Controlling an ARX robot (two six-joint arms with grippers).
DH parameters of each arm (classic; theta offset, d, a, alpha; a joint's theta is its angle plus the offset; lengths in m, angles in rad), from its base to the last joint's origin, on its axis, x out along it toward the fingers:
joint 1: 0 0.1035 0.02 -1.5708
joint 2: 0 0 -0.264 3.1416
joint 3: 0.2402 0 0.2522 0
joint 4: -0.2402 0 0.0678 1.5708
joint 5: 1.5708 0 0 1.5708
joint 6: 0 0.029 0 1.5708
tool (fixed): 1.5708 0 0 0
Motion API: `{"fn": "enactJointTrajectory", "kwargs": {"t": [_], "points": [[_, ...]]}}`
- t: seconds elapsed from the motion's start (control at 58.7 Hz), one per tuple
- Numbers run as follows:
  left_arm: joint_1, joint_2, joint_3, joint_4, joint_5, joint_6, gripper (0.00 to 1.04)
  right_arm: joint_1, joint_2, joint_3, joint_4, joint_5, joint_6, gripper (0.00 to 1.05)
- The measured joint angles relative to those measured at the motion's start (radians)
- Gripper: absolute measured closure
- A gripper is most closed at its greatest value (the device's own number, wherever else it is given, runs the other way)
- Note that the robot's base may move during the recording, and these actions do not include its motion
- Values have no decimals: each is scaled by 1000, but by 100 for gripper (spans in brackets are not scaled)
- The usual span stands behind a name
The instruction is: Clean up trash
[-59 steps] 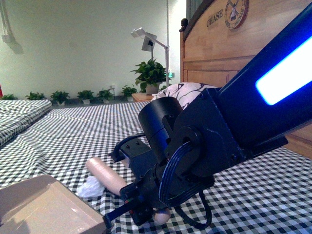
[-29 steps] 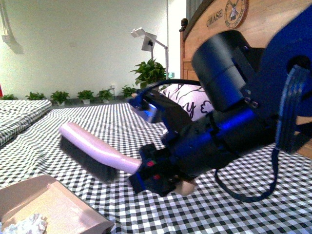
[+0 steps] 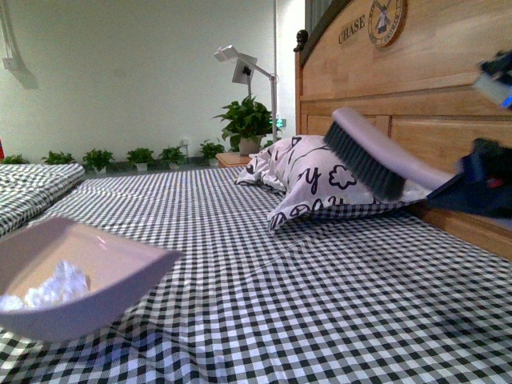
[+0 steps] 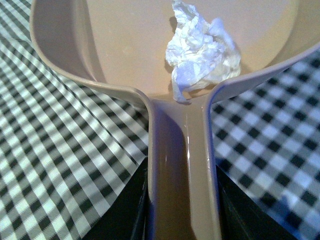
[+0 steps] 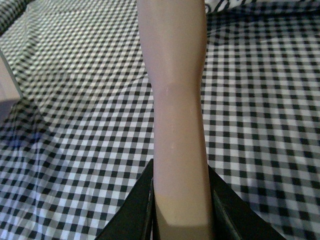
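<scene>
Nearest: my left hand (image 4: 182, 210) clamps the dustpan (image 3: 104, 276) handle, pan tipped back so the trash (image 4: 200, 50) stays inside. Farther: my right hand (image 5: 180, 210) pinches the brush (image 3: 372, 156), raised by the pillow (image 3: 320, 188), clear of the bed (image 3: 320, 304).

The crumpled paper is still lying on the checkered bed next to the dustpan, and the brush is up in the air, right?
Not quite. The paper is inside the dustpan, not on the bed; the left wrist view shows it resting by the handle. The brush is indeed raised in the air, as the front view shows.
</scene>
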Motion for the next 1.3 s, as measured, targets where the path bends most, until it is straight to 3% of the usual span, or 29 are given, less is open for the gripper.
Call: {"fn": "enactJointTrajectory", "kwargs": {"t": [0.153, 0.341, 0.631, 0.801, 1.295], "points": [[3, -72, -31, 168, -92, -251, 77, -106, -177, -50, -24, -106, 63, 84], [3, -167, -91, 257, -216, -388, 77, -144, -357, -90, -48, -194, 125, 84], [15, -406, -234, 286, -156, -494, 77, -146, -568, -138, -72, -251, 216, 84], [47, -586, -293, 249, -92, -559, 77, -119, -654, -171, -73, -182, 253, 84], [99, -946, -370, 110, 90, -706, 77, -58, -828, -204, -129, 152, 198, 84]]}}
